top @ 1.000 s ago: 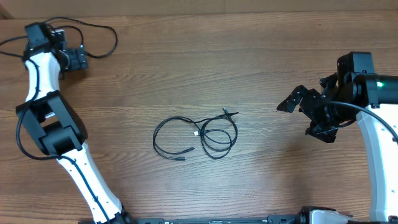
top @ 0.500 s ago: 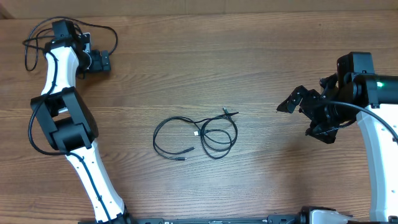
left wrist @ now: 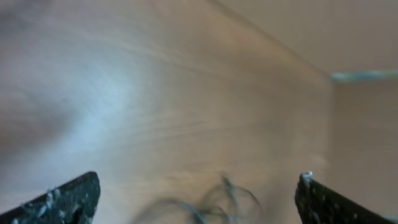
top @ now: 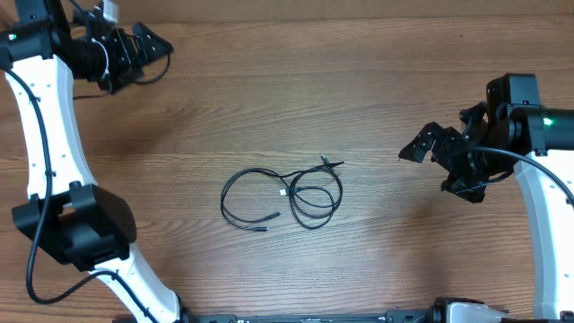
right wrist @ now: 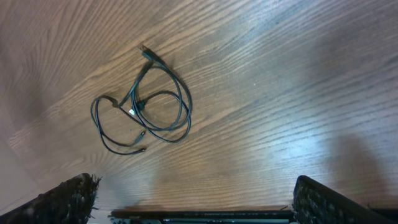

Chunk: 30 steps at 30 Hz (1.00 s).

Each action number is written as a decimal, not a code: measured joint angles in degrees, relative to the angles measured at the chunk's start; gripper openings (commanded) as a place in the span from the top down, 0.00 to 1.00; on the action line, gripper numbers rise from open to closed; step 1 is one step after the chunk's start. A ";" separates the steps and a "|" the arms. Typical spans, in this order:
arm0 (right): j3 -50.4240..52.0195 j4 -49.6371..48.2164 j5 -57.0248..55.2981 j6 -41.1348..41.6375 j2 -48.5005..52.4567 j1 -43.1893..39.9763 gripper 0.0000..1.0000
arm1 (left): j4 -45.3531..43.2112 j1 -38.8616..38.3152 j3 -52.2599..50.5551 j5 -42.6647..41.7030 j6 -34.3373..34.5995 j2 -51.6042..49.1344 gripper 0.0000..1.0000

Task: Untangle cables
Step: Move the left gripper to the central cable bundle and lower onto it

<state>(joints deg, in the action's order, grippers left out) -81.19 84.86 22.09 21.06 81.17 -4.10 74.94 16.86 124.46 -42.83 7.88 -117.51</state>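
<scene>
Overhead view: the thin black cables (top: 285, 198) lie on the brown wood-grain counter (top: 269, 99) near its middle, well apart from both arms. They form two loose loops side by side that cross where they meet. One plug end pokes out at the upper right, a silver-tipped end sits between the loops, and another end lies at the lower edge. The left end effector (top: 160, 45) hangs over the far left corner of the counter with its black fingers spread wide and nothing between them. The right end effector (top: 425, 172) sits off to the right of the cables, fingers also spread wide and empty, pointing toward the middle of the counter.

Left wrist view: the picture is blurred. The left end effector (left wrist: 196, 202) shows only as two dark fingertips (left wrist: 68, 199) in the bottom corners, far apart and holding nothing. The cables (left wrist: 217, 199) appear as a faint dark tangle low in the frame between them, too smeared to make out any plug.

Right wrist view: this one is sharp. The cables (right wrist: 144, 102) lie left of centre on the counter (right wrist: 280, 93) - overlapping loops with one plug at the top and two ends at the lower left. The right end effector (right wrist: 196, 200) has its two fingertips in the bottom corners, wide apart, clear of the cables.
</scene>
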 measured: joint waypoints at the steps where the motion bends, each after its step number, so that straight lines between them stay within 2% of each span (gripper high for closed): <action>1: 0.02 -0.37 -0.04 -0.17 0.00 0.00 0.00 | 4.09 -0.59 0.22 -1.25 -1.05 0.33 0.00; 6: 0.02 -1.62 -0.02 -1.09 0.00 0.02 0.00 | 16.24 -5.99 -0.44 -0.70 -6.78 -0.72 0.00; 10: 0.02 -1.77 -0.02 -1.44 0.00 0.02 0.00 | 19.56 -12.76 -1.01 4.09 -8.90 -0.96 0.00; 14: 0.02 -1.75 0.00 -1.60 0.00 0.00 0.00 | 19.80 -21.00 -1.03 10.91 -8.85 -0.98 0.00; 22: 0.02 -1.70 0.00 -1.62 0.00 0.00 0.00 | 18.47 -36.33 -1.92 25.18 -3.06 -1.55 0.00; 30: 0.02 -1.44 -0.02 -3.15 0.00 0.02 0.00 | 14.10 -46.47 -2.89 31.95 -1.90 -6.64 0.00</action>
<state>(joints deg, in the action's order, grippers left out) -81.17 83.42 22.06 17.91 81.17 -4.08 89.03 -29.61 121.58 -10.87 5.98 -124.16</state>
